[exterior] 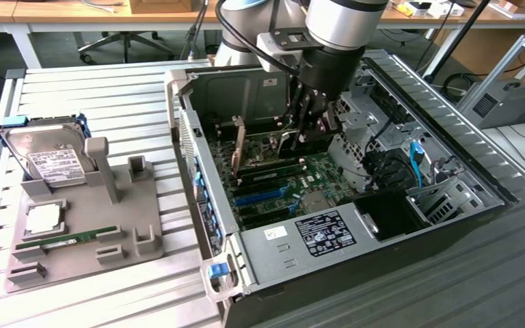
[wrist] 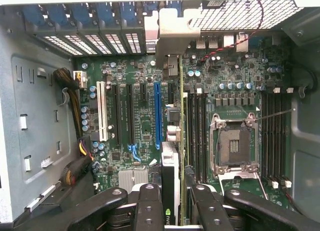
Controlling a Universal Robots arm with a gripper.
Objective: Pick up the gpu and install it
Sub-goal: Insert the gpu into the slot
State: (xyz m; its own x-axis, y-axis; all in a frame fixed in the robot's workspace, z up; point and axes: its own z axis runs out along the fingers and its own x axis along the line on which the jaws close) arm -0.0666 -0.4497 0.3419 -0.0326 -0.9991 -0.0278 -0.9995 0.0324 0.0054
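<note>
The black two-fingered end effector (wrist: 172, 213) is pinching the thin, dark, flat gpu (wrist: 170, 166) edge-down over the green motherboard (wrist: 135, 121) inside the open grey metal computer case (exterior: 244, 89). This step is calling for an upright card, its edge aligned with the slot, and a straight, even press.

Soft, even overhead room light falls on the slatted metal table (exterior: 107, 96), which has a pale sheen and only faint shadows. The open computer case (exterior: 272, 263) is dimmer inside, shaded under the robot arm (exterior: 344, 27). In the wrist view the motherboard (wrist: 135, 121) is evenly lit. The gpu (wrist: 171, 161) bracket and the case's upper rim glare almost white.
</note>
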